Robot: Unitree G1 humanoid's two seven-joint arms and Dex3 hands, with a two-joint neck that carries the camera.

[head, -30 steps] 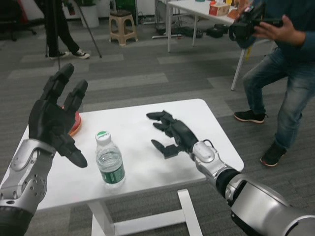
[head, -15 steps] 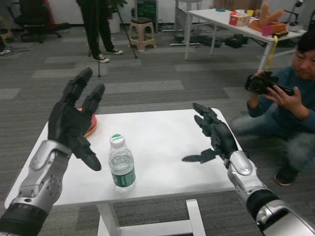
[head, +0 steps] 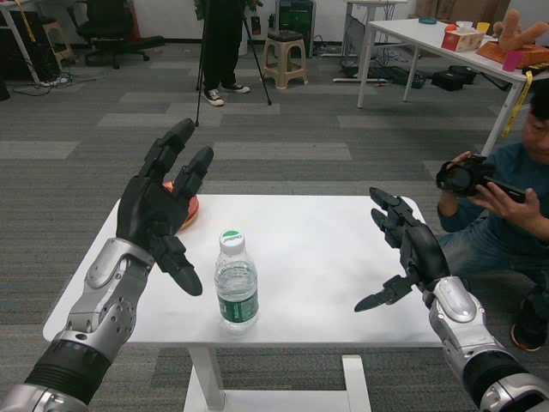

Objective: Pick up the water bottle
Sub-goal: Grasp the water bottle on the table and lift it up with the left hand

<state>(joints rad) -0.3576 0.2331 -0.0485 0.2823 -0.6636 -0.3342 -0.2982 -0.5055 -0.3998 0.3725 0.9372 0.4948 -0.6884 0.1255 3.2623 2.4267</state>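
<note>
Just to the right of the left hand (head: 159, 215) and a little below its palm stands the water bottle (head: 236, 281), upright on the white table (head: 309, 257), apart from every finger. That hand is raised above the tabletop, holding nothing, its fingers spread and pointing up and away, its thumb angled down toward the bottle's shoulder. Behind its fingers an orange-red object (head: 187, 209) lies at the table's far left edge; most of it is hidden, so what it is cannot be told.

The task appears to be at the approach step: nothing is grasped yet. The next move probably calls for the left hand to drop and shift right until the palm faces the bottle's body, then to close fingers and thumb around the middle, near the label, before lifting straight up.

The bottle is clear, ribbed plastic with a white cap bearing a green mark, a green label band low on the body, and water inside. It looks light and slim, so a sideways nudge could tip it.

Well to the right of the bottle, the right hand (head: 410, 257) hovers over the table's right edge, also empty, fingers apart. Beyond it a person (head: 506, 206) crouches with a camera (head: 463, 176).
</note>
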